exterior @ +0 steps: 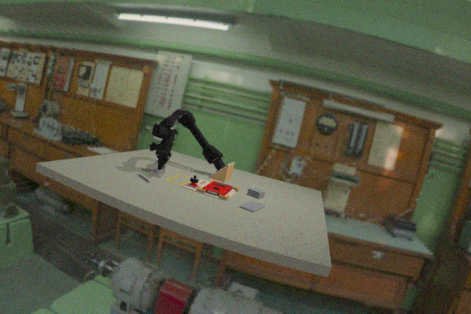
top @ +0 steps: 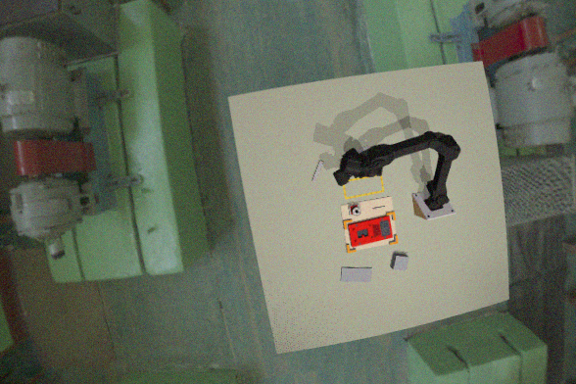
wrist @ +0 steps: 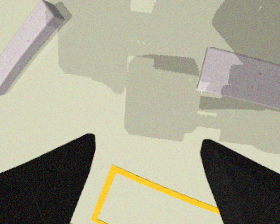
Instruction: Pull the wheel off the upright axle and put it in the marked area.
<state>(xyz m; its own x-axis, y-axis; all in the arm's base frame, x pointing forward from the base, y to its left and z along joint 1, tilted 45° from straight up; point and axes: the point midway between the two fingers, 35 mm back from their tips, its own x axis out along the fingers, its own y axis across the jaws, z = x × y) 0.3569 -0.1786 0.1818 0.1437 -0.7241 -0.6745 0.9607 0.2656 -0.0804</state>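
Hovering above table [top: 294, 294], top view: gripper [top: 341, 177] at marked area [top: 363, 187] edge; wheel [top: 354, 209] on axle, on board just beside area. Exterior: gripper [exterior: 161, 165] off surface. Wrist: fingers parted, grasping nothing; grey bar [wrist: 24, 46] ahead.
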